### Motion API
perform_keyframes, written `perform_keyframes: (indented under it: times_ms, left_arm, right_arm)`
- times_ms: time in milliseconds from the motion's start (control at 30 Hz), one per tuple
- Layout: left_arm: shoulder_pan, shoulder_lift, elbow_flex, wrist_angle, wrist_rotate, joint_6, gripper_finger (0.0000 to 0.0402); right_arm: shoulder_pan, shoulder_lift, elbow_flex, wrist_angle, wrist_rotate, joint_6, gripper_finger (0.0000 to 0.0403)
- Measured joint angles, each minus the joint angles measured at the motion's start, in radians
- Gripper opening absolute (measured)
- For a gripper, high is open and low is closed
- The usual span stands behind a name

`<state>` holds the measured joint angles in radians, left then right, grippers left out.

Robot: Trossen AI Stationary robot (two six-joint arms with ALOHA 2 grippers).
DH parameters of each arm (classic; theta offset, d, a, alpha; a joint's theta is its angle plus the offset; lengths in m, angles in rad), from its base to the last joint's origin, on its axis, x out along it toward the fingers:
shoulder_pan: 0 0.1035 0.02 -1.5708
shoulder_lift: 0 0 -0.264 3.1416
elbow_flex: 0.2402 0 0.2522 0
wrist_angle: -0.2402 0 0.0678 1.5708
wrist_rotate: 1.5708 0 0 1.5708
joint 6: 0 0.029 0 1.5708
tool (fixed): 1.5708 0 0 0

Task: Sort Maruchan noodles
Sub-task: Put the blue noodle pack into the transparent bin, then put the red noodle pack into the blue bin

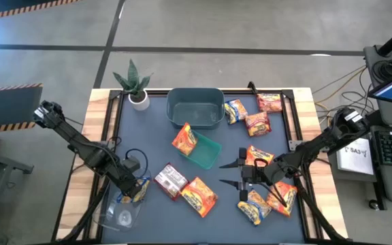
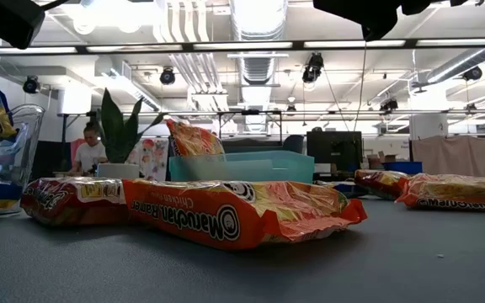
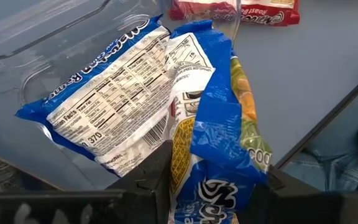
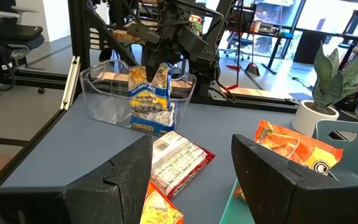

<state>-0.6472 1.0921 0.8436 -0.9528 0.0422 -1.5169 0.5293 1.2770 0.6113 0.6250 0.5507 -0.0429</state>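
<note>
A clear plastic tub [image 1: 118,209] stands at the table's near left corner. My left gripper [image 1: 136,187] hangs over it, shut on a yellow-and-blue noodle packet [image 3: 219,124]. A second blue packet [image 3: 107,102], its nutrition label showing, leans inside the tub beside it. In the right wrist view both packets [image 4: 148,99] stand in the tub [image 4: 104,93] under the left gripper. A dark red packet [image 1: 171,179] and an orange packet [image 1: 198,195] lie flat on the mat in the middle. My right gripper [image 1: 231,172] hovers level and open, pointing toward the left edge, with nothing between its fingers. My left gripper pinches the yellow-and-blue packet by its upper end [image 3: 211,180] between the two fingers, coming steeply from above. The wrapper is creased lengthwise in the hold. The packet hangs below the fingers, down into the clear tub next to the other blue packet.
A grey-teal tub [image 1: 196,107] stands at the far middle, a potted plant [image 1: 136,85] to its left. An orange packet [image 1: 184,138] leans in the green tray [image 1: 208,153]. Several packets lie at the far right [image 1: 254,116] and under the right arm [image 1: 267,201].
</note>
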Motion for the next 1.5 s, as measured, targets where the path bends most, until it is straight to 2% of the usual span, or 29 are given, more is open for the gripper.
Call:
perform_keyframes:
  times_ms: [167,500,700,1033,1200,1367,1500]
  left_arm:
    - [0.000,0.001,0.000,-0.004,-0.003,0.000,0.0112]
    - [0.000,-0.008,-0.001,-0.061,-0.002,0.019,0.0176]
    - [0.000,-0.015,0.042,-0.153,0.009,0.063,0.0195]
    - [0.000,-0.014,0.132,-0.274,0.002,0.095,0.0197]
    - [0.000,-0.014,0.177,-0.376,0.033,0.094,0.0197]
    - [0.000,0.005,0.160,-0.356,0.032,0.107,0.0186]
    - [-0.016,0.090,0.143,-0.251,0.030,0.235,0.0158]
  right_arm:
    - [0.000,0.000,0.000,0.000,0.000,-0.001,0.0208]
    - [0.000,0.000,0.000,0.000,0.000,-0.004,0.0208]
    - [0.000,0.000,0.000,0.000,0.000,-0.011,0.0208]
    - [0.000,0.000,0.000,0.000,0.000,-0.015,0.0208]
    - [0.000,0.000,0.000,0.000,0.001,-0.019,0.0208]
    - [0.000,0.000,0.000,0.000,0.001,-0.020,0.0208]
    - [-0.003,0.000,0.000,0.000,0.000,-0.020,0.0208]
